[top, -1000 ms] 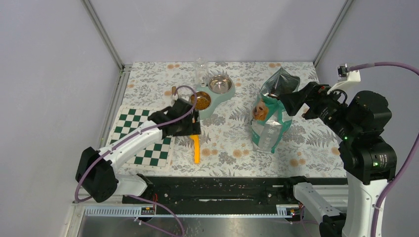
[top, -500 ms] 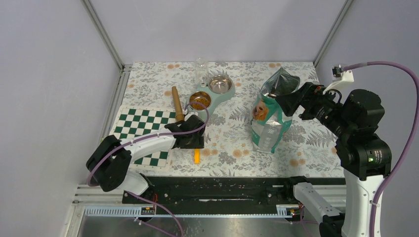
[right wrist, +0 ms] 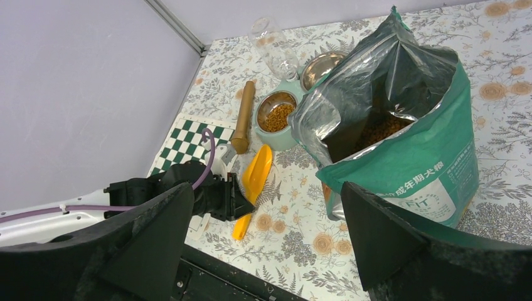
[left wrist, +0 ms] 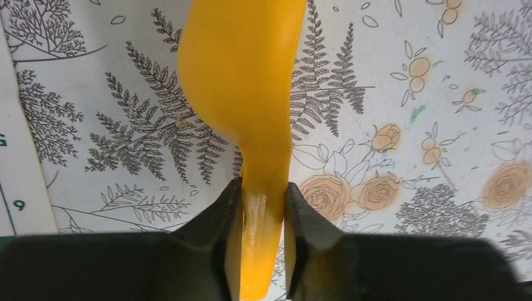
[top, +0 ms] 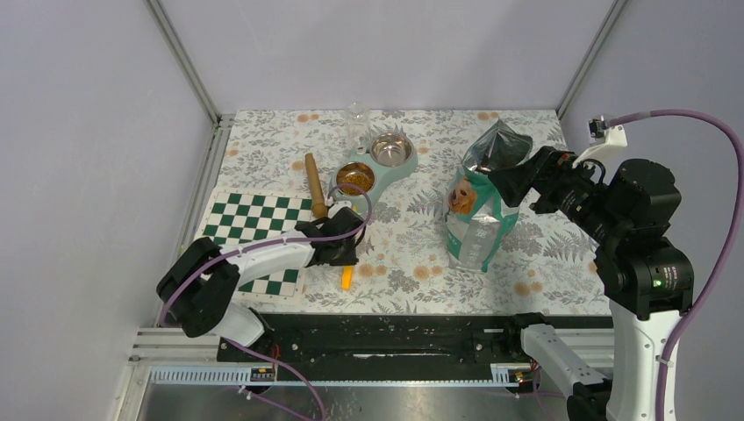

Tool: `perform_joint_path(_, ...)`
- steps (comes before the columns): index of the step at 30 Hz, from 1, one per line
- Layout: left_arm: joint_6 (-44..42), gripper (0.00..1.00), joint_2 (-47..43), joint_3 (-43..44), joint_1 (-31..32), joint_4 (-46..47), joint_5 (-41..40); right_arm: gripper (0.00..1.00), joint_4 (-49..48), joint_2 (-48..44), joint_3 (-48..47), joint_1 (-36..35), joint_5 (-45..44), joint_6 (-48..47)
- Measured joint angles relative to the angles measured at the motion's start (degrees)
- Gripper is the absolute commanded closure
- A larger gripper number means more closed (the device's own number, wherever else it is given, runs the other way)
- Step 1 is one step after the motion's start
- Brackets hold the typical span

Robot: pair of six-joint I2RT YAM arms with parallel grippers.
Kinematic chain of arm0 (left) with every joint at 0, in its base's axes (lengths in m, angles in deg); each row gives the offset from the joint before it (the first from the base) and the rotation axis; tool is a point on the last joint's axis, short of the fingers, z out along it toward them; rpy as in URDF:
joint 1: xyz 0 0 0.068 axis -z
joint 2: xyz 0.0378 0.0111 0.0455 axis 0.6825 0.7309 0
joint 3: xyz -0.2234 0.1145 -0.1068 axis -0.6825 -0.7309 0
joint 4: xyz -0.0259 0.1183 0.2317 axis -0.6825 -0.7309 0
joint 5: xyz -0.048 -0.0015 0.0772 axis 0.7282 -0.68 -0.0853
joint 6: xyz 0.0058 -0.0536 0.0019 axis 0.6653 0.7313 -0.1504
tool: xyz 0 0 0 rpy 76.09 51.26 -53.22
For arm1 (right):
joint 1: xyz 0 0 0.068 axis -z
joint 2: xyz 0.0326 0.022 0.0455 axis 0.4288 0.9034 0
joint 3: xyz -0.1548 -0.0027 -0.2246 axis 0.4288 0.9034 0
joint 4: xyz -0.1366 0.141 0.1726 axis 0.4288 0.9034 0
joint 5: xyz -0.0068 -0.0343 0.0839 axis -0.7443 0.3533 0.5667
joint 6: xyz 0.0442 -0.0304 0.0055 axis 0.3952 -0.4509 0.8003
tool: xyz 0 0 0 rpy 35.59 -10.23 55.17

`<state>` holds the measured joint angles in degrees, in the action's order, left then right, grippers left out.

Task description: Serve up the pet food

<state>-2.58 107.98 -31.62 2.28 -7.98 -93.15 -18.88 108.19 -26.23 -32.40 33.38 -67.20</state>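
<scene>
The left tool (left wrist: 263, 213) is clamped on the handle of one orange scoop (left wrist: 241, 75), a finger pressed against each side. The scoop lies flat on the floral counter (top: 544, 263), on the near side of the teal feeder (top: 399, 167). One chequered mat (top: 254, 237) lies near-left of the feeder; its margin carries a digit that reads as 9 or 6. One brown wooden rod (top: 314, 184) lies just left of the feeder. The feeder holds two steel bowls. The nearer bowl contains pet food (right wrist: 276, 116), a heap of small brown dry pellets, and the farther bowl (top: 391, 149) shows bare metal. One clear bottle (top: 356, 123) stands at the feeder's far-left end. Right of the feeder stands one teal-and-silver bag (right wrist: 414, 157), mouth open, with more pellets inside; its label reads "FIT" and "成年期犬粮". The right tool (right wrist: 266, 188) hangs above the bag with its fingers wide apart, holding nothing.
</scene>
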Motion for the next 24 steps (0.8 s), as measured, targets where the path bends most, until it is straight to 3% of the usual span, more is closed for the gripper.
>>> perform_joint_path(1,-0.33,1.00,0.07,0.22,0.00,-0.02,-0.02,0.05,0.00,0.00,0.00,0.00,0.00,0.04)
perform_joint_path(7,-1.92,1.00,-0.42,5.14,0.04,-5.35,0.07,0.05,-0.02,0.00,0.00,0.00,0.02,0.46)
perform_joint_path(14,-5.55,1.00,-9.05,20.06,0.46,-10.43,2.75,0.01,-2.05,-0.04,1.38,0.00,2.08,1.64)
perform_joint_path(18,-9.35,1.00,-13.73,28.02,0.44,-9.49,10.40,0.00,-6.34,-0.76,4.57,0.00,5.51,3.98)
perform_joint_path(24,-15.58,1.00,-15.65,36.00,0.50,-4.68,29.68,0.01,-15.80,-0.63,8.09,0.00,11.96,10.49)
